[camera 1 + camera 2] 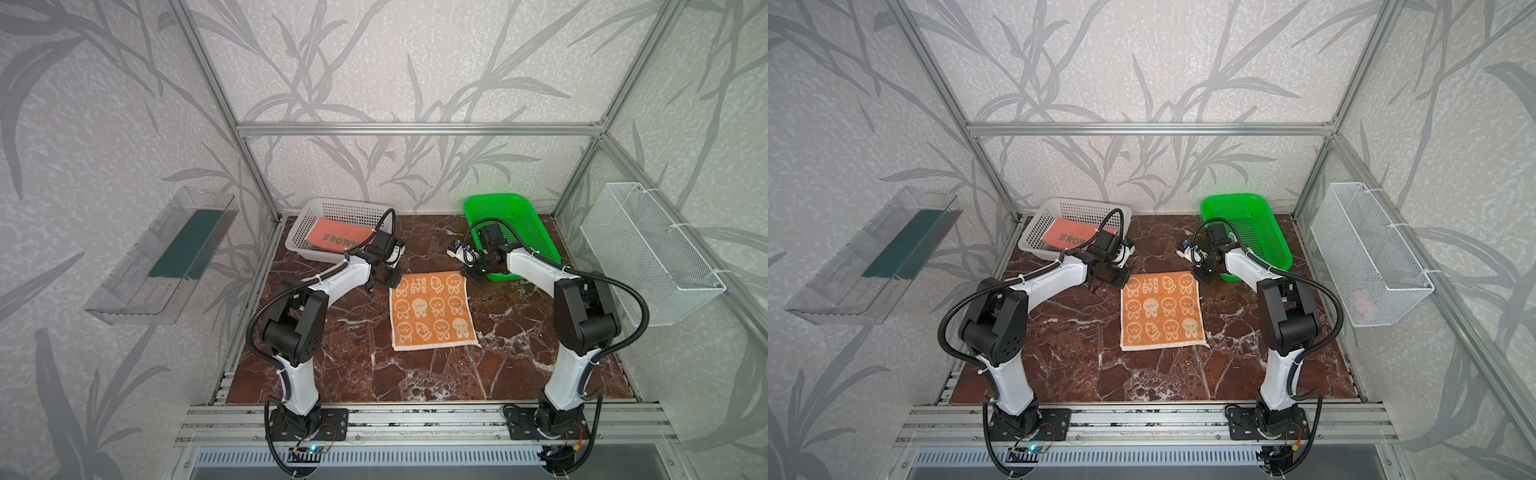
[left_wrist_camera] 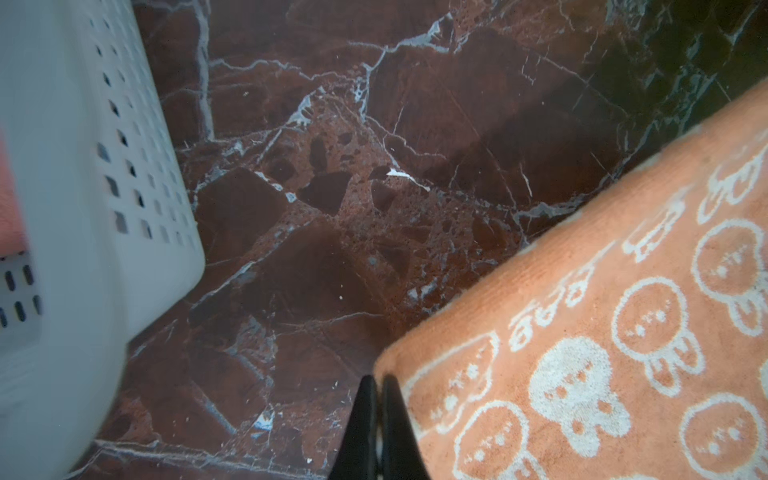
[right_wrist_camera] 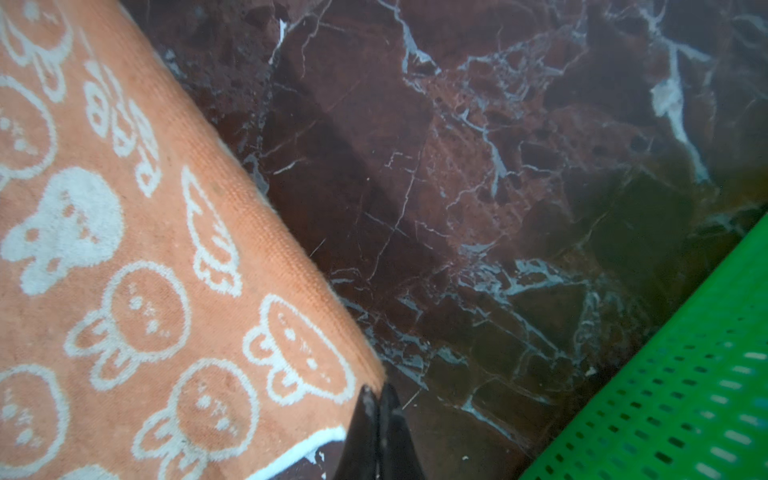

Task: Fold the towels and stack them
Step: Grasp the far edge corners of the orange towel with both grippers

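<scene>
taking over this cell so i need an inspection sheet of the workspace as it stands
surface: brown marble tabletop, no spills seen
job's things: orange rabbit towel flat and unfolded, centre; salmon towel in grey basket; third towel not seen
clutter: green basket, back right
end effectors: left end effector and right end effector shut at the orange towel's far corners; grip on cloth unclear
cables: black conduit looped along each arm, off the towel
surroundings: clear shelf left wall, wire basket right wall
</scene>
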Robot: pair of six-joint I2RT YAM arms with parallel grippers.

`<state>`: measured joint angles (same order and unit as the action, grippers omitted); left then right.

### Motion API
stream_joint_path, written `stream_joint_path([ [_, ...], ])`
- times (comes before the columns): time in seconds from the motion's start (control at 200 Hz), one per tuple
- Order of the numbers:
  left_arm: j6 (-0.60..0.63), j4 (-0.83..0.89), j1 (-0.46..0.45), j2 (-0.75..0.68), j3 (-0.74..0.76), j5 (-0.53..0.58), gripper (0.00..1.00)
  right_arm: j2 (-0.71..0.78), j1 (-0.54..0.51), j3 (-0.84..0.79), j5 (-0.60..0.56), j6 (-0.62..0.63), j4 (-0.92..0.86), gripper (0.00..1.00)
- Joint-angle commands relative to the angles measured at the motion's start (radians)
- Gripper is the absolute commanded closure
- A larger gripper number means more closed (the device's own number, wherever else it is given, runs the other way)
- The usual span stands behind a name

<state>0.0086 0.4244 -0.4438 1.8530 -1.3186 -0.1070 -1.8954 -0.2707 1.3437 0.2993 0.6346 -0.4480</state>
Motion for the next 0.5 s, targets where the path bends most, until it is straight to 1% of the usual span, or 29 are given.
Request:
stream_joint_path([
  [0.0, 0.02, -0.037, 0.004, -0.044, 0.009, 0.048, 1.0, 0.024, 0.003, 0.014, 0.023, 0.002, 0.023, 1.0],
  [0.275, 0.05, -0.055, 0.004, -0.077, 0.012, 0.067, 1.0, 0.044, 0.005, -0.004, 0.011, 0.04, 0.037, 1.0],
  [0.495, 0.078, -0.155, 0.004, -0.157, 0.137, 0.066, 1.0, 0.1, 0.005, -0.085, 0.041, 0.058, 0.108, 1.0],
])
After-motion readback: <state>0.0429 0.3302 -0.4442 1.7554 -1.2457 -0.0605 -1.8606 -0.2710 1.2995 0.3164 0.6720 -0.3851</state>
